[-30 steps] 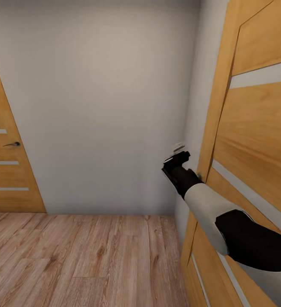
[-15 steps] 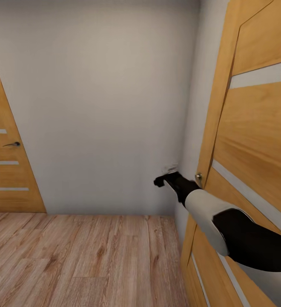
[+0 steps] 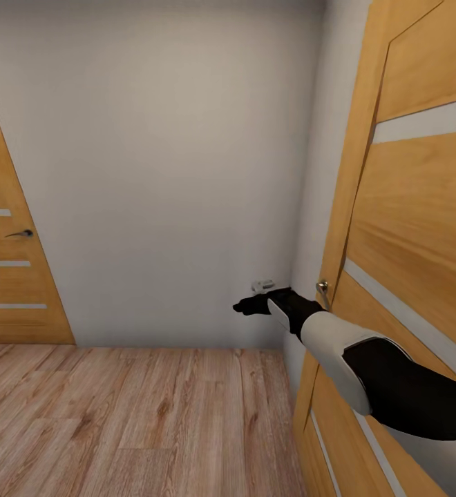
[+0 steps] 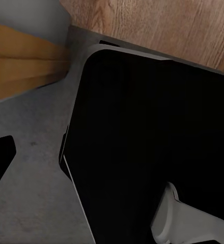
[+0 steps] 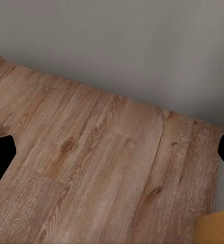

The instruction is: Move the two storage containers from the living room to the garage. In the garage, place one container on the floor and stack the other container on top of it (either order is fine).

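Wooden door w/ its small handle sits by the right gripper in head view, prob to get thru; right wrist view shows jaws wide apart over plank floor, no bins; left wrist view: jaws apart, near robot's dark body.

My right gripper now sits lower and farther toward nine o'clock in the head view than a second ago, off the edge of the closed wooden door and out over the pale wall. My forearm has levelled out, pointing toward nine o'clock instead of rising toward eleven. The door's small metal latch, covered by my wrist before, now shows.
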{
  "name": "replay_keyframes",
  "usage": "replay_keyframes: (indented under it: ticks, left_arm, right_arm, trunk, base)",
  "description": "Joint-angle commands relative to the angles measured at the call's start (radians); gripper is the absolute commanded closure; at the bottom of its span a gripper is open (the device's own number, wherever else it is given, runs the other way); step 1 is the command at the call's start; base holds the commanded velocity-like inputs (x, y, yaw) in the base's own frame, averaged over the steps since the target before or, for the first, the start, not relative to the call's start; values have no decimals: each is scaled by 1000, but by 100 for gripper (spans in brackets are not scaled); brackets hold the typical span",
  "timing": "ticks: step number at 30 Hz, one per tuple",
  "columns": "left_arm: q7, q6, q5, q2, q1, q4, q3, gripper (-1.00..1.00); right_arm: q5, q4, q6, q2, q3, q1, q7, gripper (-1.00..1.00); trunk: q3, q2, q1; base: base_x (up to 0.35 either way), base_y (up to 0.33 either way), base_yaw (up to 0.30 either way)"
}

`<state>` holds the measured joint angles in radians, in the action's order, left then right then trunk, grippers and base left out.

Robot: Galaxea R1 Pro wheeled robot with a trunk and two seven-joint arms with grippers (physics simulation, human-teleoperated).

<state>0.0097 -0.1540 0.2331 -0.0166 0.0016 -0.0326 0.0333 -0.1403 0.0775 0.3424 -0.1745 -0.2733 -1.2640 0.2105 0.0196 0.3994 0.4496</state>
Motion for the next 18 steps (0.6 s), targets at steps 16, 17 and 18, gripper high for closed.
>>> replay_keyframes:
  ticks: [16, 17, 18]
  left_arm:
    - [1, -2, 2, 0, 0, 0, 4, -100]
    - [1, -2, 2, 0, 0, 0, 4, -100]
    - [1, -2, 2, 0, 0, -1, 4, -100]
  right_arm:
    - [-14, -16, -1, 0, -7, 0, 2, -100]
    - [-13, -20, -2, 0, -8, 0, 2, -100]
    - [-10, -22, -7, 0, -8, 3, 2, -100]
  trunk:
    - [0, 1, 0]
    - [0, 1, 0]
    - [0, 1, 0]
  base:
    - [0, 0, 0]
    - [0, 0, 0]
    - [0, 0, 0]
